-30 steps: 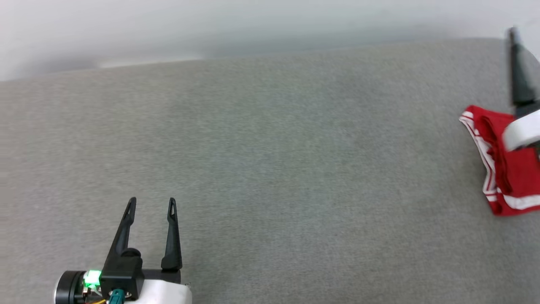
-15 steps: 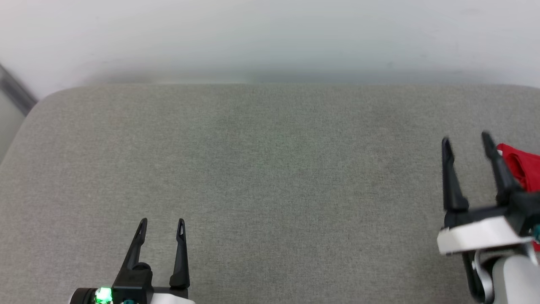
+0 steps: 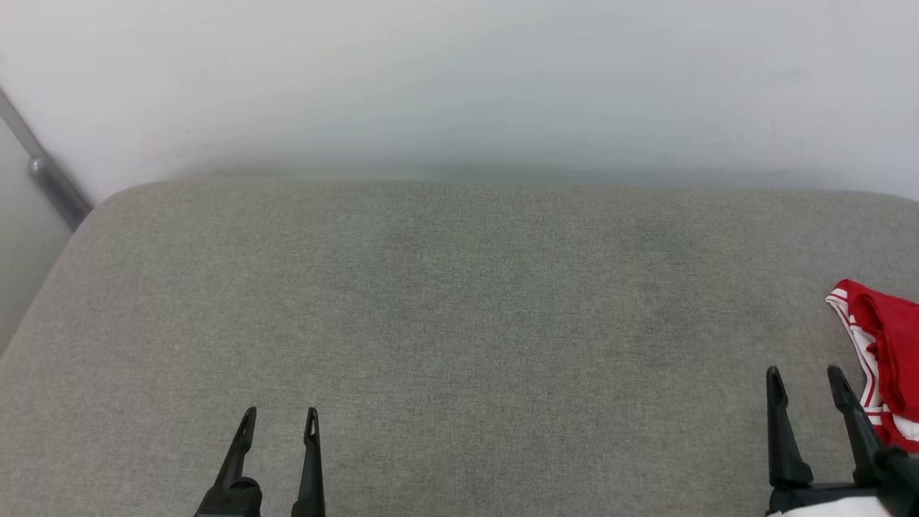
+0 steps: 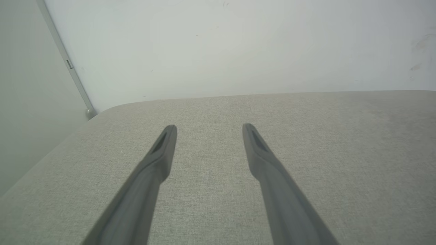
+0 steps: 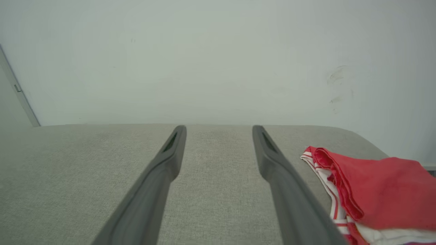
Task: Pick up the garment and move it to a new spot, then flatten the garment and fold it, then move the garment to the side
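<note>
Grey fabric-covered surface (image 3: pixel 459 323): one, its near edge and right end cut off in the head view. Pale wall (image 3: pixel 459 86) behind it, top cropped.

The garment (image 3: pixel 890 345): one, red with red-and-white striped trim, lying folded at the surface's far right. The head view's right edge cuts most of it off. The right wrist view shows more (image 5: pixel 381 183), but its right and lower parts run out of frame. Chest print can't be made out.

Grippers: two. Left gripper (image 3: pixel 280 412) is low left, its body cropped by the bottom edge, fingers spread, holding nothing. Right gripper (image 3: pixel 804 371) is low right, just beside the garment, apart from it, also released.

Fingers: four in all, two per gripper.

Thin grey strip (image 3: pixel 50 183) on the wall at far left: one, its upper end cut off.
</note>
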